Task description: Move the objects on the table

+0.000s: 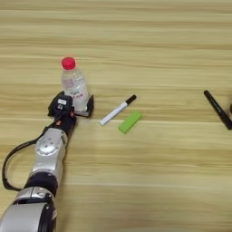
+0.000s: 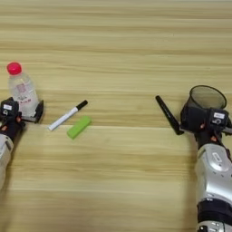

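A small clear bottle with a red cap stands upright on the table at the left. My left gripper is open around its base, one black finger on each side. A bright-green block lies to the right of it. Further right lies a thin black stick, slanting down to the right. Its lower end reaches my right gripper. That gripper sits against the near side of a dark grey round cup and hides the cup's lower part.
A white marker with a black cap lies slanted between the bottle and the green block. Bare wood stretches across the far half of the table and the near middle.
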Action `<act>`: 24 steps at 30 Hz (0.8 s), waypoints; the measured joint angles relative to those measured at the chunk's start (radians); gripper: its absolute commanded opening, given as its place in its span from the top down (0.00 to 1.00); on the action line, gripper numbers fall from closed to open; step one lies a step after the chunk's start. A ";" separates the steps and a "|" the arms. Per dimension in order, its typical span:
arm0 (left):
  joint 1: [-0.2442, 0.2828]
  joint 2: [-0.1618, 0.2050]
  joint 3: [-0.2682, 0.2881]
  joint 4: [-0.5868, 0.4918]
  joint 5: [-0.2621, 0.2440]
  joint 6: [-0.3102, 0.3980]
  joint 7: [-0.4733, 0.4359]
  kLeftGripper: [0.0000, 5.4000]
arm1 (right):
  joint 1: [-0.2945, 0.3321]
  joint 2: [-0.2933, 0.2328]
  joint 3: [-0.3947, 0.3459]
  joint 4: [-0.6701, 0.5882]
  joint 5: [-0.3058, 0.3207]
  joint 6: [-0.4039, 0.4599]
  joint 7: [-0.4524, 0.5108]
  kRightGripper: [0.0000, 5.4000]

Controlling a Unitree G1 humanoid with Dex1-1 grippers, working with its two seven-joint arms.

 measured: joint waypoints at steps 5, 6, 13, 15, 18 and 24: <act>0.000 0.000 0.000 0.000 0.000 0.000 -0.001 0.00 | -0.008 -0.001 0.005 0.009 0.000 -0.016 0.018 0.00; 0.000 0.000 0.000 0.000 0.000 0.000 -0.001 0.00 | -0.011 -0.002 0.006 0.014 0.000 -0.017 0.019 0.00; 0.000 0.000 0.000 0.000 0.000 0.000 -0.002 0.00 | -0.051 -0.017 0.010 0.081 -0.002 -0.039 0.029 0.00; 0.000 0.000 0.000 0.000 0.000 0.000 -0.002 0.00 | -0.055 -0.022 0.010 0.095 -0.002 -0.047 0.030 0.05; 0.000 0.000 0.000 0.000 0.000 0.000 -0.002 0.00 | -0.060 -0.030 0.008 0.118 -0.001 -0.059 0.030 0.11; 0.000 0.000 0.000 0.000 0.000 0.000 -0.001 0.00 | -0.063 -0.030 0.008 0.132 0.001 -0.075 0.032 0.13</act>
